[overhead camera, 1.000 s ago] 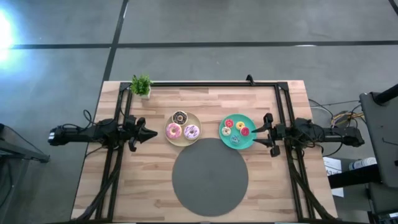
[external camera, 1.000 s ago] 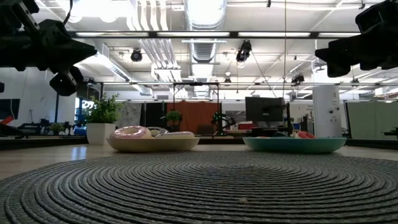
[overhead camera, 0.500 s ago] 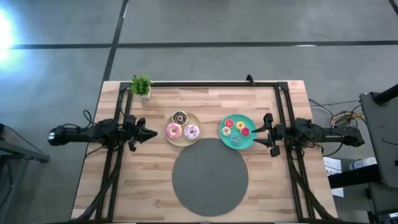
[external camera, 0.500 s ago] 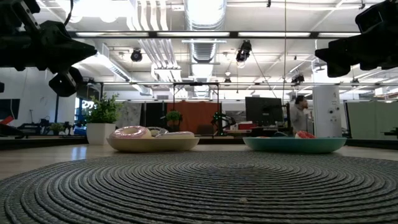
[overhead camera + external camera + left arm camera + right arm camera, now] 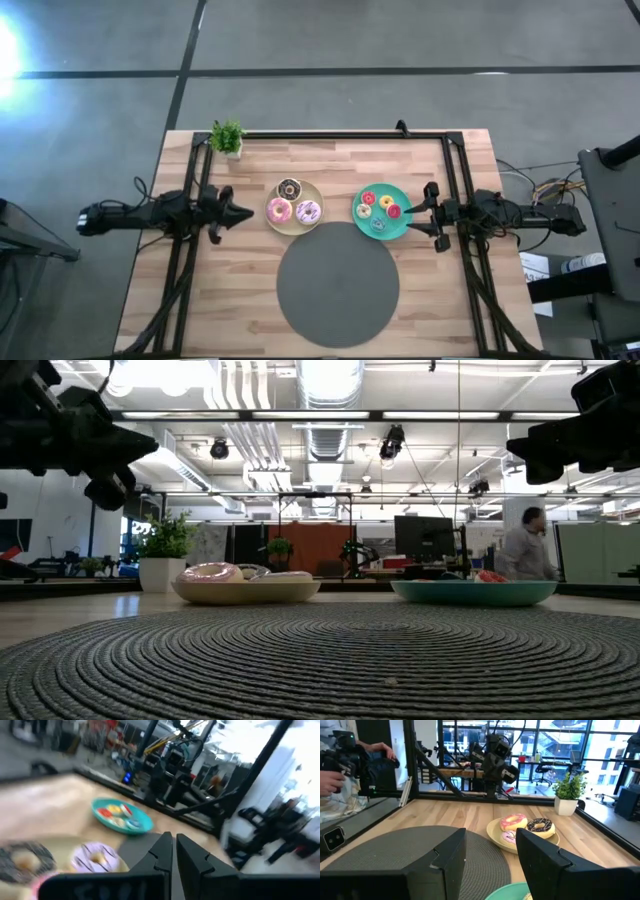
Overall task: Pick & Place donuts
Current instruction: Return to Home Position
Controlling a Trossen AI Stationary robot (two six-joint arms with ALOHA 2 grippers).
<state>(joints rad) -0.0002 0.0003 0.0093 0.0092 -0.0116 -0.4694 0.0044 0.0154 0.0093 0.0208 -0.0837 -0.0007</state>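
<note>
The left gripper [image 5: 246, 213] is hovering above the table [image 5: 200, 300] near its left edge, pointing at the cream plate [image 5: 294, 228] and stopping just short of its rim. Its fingers [image 5: 161, 854] are pressing together with only a hairline slit between them and are holding nothing. The right gripper [image 5: 418, 212] is hanging near the right edge, reaching over the rim of the teal plate [image 5: 398, 230], with its fingers [image 5: 445, 865] partly open and empty. The cream plate is sitting nearer the far edge than the near one, a little toward the left edge, and is carrying three big donuts. The dark brown donut [image 5: 290, 188] is lying on the side toward the far edge, and the pink donut [image 5: 279, 210] and the lilac donut [image 5: 308, 211] are lying side by side nearer the grey mat [image 5: 338, 290]. The teal plate is resting beside the cream one toward the right edge, apart from it, and is holding five mini donuts [image 5: 386, 202]. The mat is filling the middle of the table toward the near edge, and its rim seems to be touching both plates, though the overhead view leaves that unsure. A potted plant [image 5: 227, 137] is standing at the far left corner, and a person [image 5: 522, 548] is showing in the room beyond the teal plate.
</note>
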